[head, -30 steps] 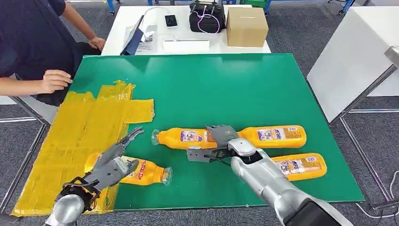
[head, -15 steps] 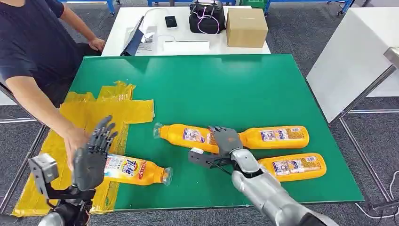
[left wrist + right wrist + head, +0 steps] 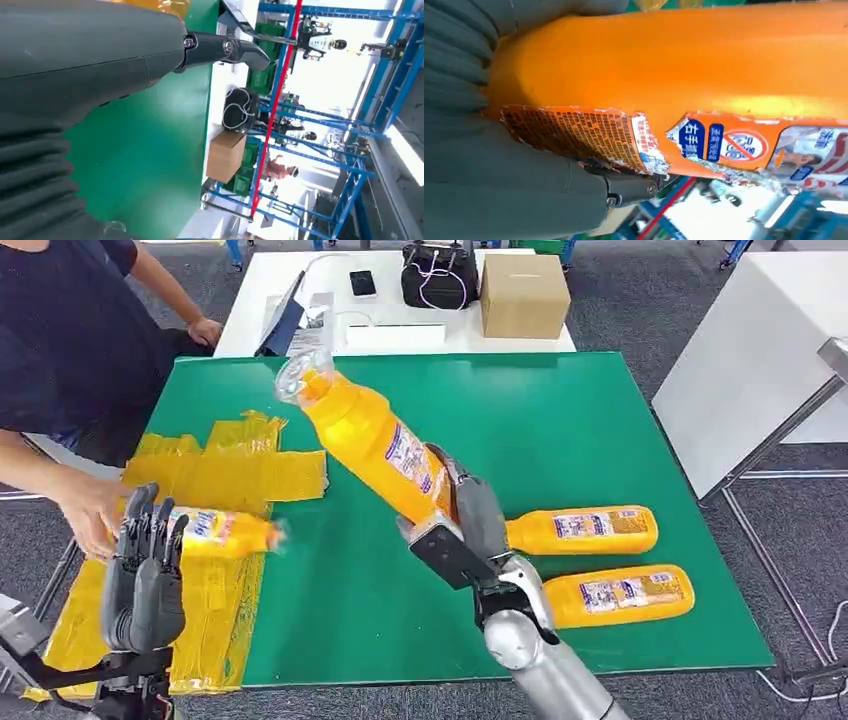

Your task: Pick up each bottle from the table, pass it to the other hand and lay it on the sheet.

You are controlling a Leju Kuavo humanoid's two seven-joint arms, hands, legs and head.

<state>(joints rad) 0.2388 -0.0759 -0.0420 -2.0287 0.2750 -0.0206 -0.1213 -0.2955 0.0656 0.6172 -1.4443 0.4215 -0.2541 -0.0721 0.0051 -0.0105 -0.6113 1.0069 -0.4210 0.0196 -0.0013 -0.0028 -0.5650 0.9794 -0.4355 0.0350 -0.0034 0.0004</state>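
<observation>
The right hand point(image 3: 462, 532) has its fingers wrapped around the base end of an orange bottle point(image 3: 372, 443) and holds it up off the green table point(image 3: 560, 420), tilted so the clear cap points up and away toward the far left – in the right wrist view the torn label point(image 3: 584, 132) sits right against the grey palm. The left hand point(image 3: 145, 575) stands upright over the near left edge with fingers straight and close together, holding nothing. A person's hand point(image 3: 88, 512) is at a second bottle point(image 3: 215, 531) over the yellow sheet point(image 3: 215, 475), and two more bottles point(image 3: 580, 529) lie side by side on the table to the right. My worry is the handover: the grip is at one end of a long bottle, so the weight hangs far out and it could twist or slide in the fingers. The left hand is well apart from it too – and the person's arm lies near the path across.
</observation>
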